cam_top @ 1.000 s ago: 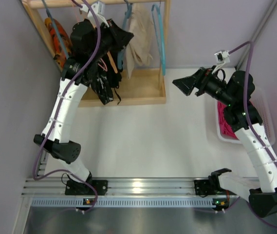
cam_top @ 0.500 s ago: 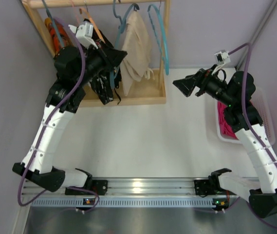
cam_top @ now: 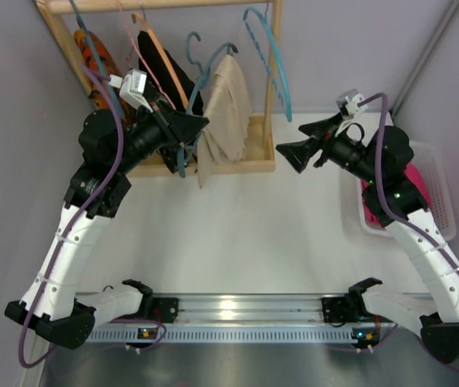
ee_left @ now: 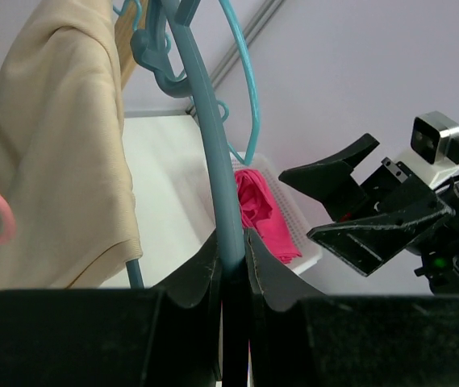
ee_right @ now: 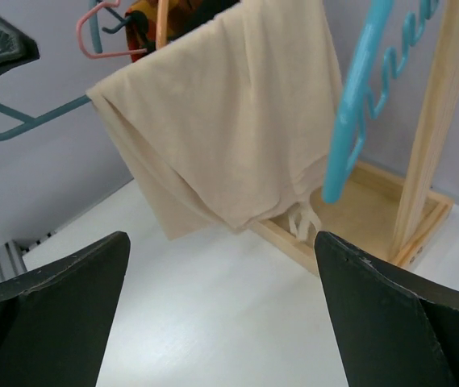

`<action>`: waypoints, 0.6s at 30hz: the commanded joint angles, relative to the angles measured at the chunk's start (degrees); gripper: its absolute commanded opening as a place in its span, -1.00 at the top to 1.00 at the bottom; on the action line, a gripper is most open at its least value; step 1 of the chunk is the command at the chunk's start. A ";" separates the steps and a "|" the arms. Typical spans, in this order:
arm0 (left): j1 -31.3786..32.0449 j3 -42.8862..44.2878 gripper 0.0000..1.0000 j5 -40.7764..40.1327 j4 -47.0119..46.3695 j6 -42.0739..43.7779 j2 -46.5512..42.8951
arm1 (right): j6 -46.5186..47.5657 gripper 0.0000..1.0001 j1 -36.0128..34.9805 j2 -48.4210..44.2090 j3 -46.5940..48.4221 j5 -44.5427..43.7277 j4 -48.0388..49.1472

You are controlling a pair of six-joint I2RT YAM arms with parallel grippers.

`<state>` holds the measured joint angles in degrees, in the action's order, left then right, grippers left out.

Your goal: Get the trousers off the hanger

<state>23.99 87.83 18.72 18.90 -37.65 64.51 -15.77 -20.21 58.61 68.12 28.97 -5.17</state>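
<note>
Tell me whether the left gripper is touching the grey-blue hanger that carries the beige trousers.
Touching. The left wrist view shows the left gripper shut on the hanger, with both fingers pressed against its bar and no gap.

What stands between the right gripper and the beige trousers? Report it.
Nothing visible does. The open right gripper faces the beige trousers directly; the empty blue hanger hangs beside them, not in front.

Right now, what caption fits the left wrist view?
Left claw shut on the blue hanger carrying beige trousers, with the right claw open opposite.
</note>
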 commanded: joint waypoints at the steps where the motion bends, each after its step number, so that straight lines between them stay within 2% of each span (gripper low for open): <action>1: 0.09 0.32 1.00 1.85 -9.93 -2.43 -1.59 | 12.56 -0.99 -8.22 -1.74 -0.44 -8.03 2.18; 4: 0.18 0.50 1.00 0.88 -9.84 -3.39 -1.14 | 19.16 -0.99 -17.03 -1.57 -1.58 -14.98 2.70; 9: 0.18 0.15 1.00 1.67 -10.02 -5.76 -0.61 | 22.88 -0.99 -27.49 1.76 -3.08 -26.23 8.59; 11: 0.09 0.23 1.00 1.84 -9.93 -6.21 -0.44 | 25.08 -0.99 -29.53 4.57 -2.90 -30.26 10.43; 18: 0.36 1.02 1.00 2.29 -10.02 -6.56 -0.26 | 29.22 -0.99 -34.63 13.45 1.04 -36.08 16.76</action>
<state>24.10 87.09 20.27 18.83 -44.42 65.23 9.89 -52.86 69.97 65.08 -1.61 5.17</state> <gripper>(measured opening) 0.166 0.993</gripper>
